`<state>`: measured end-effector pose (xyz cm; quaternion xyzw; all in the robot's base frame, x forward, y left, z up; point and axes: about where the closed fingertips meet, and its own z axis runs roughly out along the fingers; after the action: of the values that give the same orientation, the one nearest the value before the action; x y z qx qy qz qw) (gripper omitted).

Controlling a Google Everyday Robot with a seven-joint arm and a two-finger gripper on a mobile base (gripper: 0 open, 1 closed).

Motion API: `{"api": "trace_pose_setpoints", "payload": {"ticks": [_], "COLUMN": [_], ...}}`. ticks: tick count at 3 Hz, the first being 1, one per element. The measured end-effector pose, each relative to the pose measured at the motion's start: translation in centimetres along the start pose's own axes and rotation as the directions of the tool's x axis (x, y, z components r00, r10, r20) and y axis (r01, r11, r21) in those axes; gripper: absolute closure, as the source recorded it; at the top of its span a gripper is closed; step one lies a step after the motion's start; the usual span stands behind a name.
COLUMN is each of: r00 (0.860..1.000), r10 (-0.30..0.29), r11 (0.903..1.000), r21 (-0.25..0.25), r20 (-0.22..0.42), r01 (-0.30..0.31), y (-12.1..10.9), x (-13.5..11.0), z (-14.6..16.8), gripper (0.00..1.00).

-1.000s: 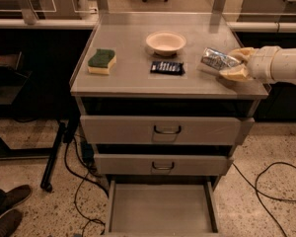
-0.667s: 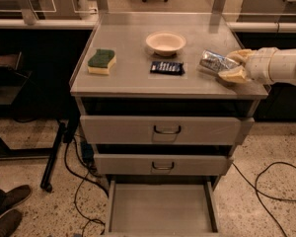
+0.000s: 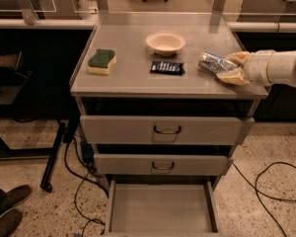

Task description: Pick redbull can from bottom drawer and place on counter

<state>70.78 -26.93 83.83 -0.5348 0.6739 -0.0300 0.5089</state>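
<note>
A white, cylindrical arm [image 3: 281, 68] reaches in level from the right over the smooth grey metal counter [image 3: 133, 70], its tan gripper [image 3: 231, 67] clasped on the slim, shiny silver redbull can [image 3: 212, 61] lying on its side near the right rim, above the shallow, flat-floored bottom drawer [image 3: 160, 214], pulled open.

White arm [image 3: 281, 68] level from the right, gripper [image 3: 227, 68] low over the table's [image 3: 133, 78] right edge, tan fingers [image 3: 236, 77] clasping the redbull can [image 3: 213, 62]
</note>
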Motion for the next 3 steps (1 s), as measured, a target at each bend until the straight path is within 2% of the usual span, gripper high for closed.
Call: {"api": "trace_pose_setpoints", "payload": {"ticks": [3], "r00": [1.0], "r10": [0.0], "r11": [1.0], "r21": [0.0], "r20": [0.0], "r01": [0.0], "y": [0.01], "x": [0.0], "z": [0.01], "gripper": [0.27]}}
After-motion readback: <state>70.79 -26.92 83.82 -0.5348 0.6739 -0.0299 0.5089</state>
